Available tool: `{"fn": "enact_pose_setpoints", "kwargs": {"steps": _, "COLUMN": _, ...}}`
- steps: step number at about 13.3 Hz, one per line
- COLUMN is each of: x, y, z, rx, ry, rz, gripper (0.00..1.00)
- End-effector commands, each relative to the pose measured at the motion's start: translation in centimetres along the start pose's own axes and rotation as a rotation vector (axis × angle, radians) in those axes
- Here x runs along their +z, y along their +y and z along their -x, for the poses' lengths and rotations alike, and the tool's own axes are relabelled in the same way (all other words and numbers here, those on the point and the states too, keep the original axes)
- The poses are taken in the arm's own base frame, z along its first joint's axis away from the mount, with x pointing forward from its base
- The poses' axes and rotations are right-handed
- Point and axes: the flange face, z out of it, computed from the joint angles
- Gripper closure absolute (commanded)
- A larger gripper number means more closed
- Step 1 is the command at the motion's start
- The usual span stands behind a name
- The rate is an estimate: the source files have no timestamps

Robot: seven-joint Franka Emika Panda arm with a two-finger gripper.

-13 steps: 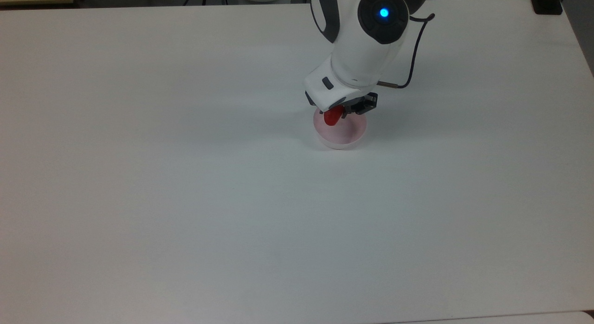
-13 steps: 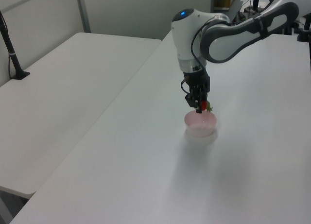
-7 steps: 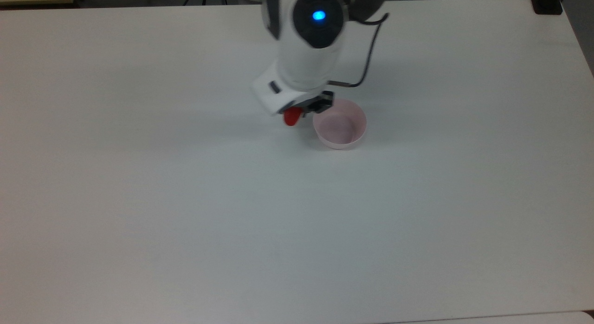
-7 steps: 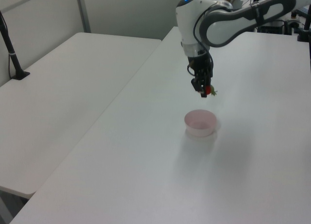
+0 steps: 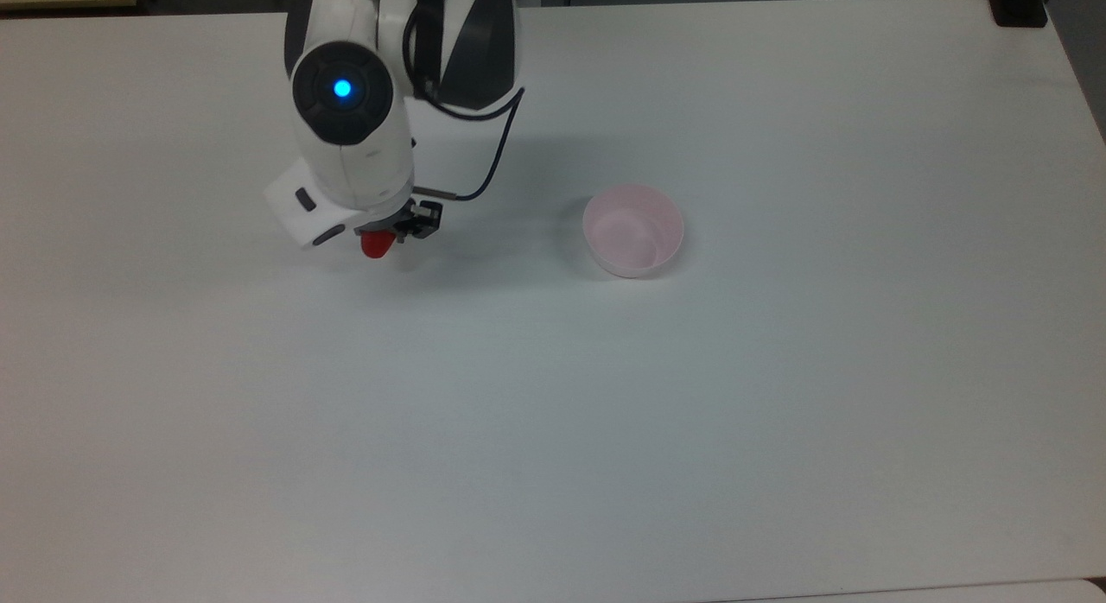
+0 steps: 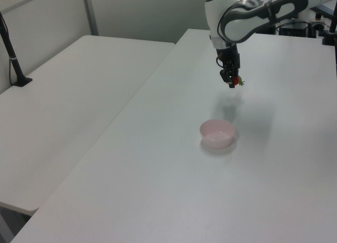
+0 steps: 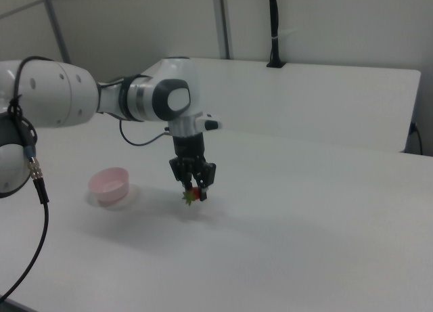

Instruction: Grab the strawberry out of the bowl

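My gripper point(image 5: 380, 238) point(image 6: 233, 83) point(image 7: 195, 189) is shut on the red strawberry point(image 5: 374, 245) point(image 6: 237, 81) point(image 7: 196, 192), holding it in the air above the white table. Its green cap sticks out to one side in the right view. The pale pink bowl point(image 5: 633, 231) point(image 6: 216, 133) point(image 7: 110, 184) stands empty on the table, well to the right of the gripper in the top view and to its left in the right view.
The white table point(image 5: 553, 413) stretches wide around the bowl. A second white table point(image 6: 68, 95) stands at the left view's left. A black post point(image 6: 10, 48) is clamped to it. The arm's cable point(image 5: 484, 167) hangs beside the wrist.
The gripper lifted the strawberry out of the bowl and carried it far to the top view's left. The bowl stayed in place and now holds nothing.
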Motion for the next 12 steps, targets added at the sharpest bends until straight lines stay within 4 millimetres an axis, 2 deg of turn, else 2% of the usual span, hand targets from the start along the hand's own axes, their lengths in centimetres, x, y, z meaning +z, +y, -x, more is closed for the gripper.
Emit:
{"fn": "enact_pose_setpoints", "kwargs": {"steps": 1, "x": 1.0, "y": 1.1, "z": -0.3, "rx": 0.006, "ry": 0.012, "rz": 0.015, "gripper": 0.07}}
{"fn": "enact_pose_setpoints", "kwargs": {"steps": 2, "x": -0.7, "y": 1.5, "z": 0.1, "rx": 0.015, "ry": 0.034, "rz": 0.013, "gripper": 0.00}}
{"fn": "enact_pose_setpoints", "kwargs": {"steps": 3, "x": -3.4, "y": 1.8, "z": 0.9, "rx": 0.019, "ry": 0.068, "rz": 0.013, "gripper": 0.00}}
{"fn": "enact_pose_setpoints", "kwargs": {"steps": 5, "x": -9.1, "y": 2.0, "z": 3.9, "rx": 0.025, "ry": 0.063, "rz": 0.018, "gripper": 0.00}}
{"fn": "enact_pose_setpoints", "kwargs": {"steps": 8, "x": -17.4, "y": 2.1, "z": 8.7, "rx": 0.098, "ry": 0.166, "rz": -0.060, "gripper": 0.00}}
{"fn": "enact_pose_setpoints", "kwargs": {"steps": 10, "x": -20.3, "y": 2.1, "z": 11.3, "rx": 0.127, "ry": 0.204, "rz": -0.093, "gripper": 0.00}}
{"fn": "enact_pose_setpoints", "kwargs": {"steps": 12, "x": -20.6, "y": 2.1, "z": 12.0, "rx": 0.126, "ry": 0.186, "rz": -0.092, "gripper": 0.00}}
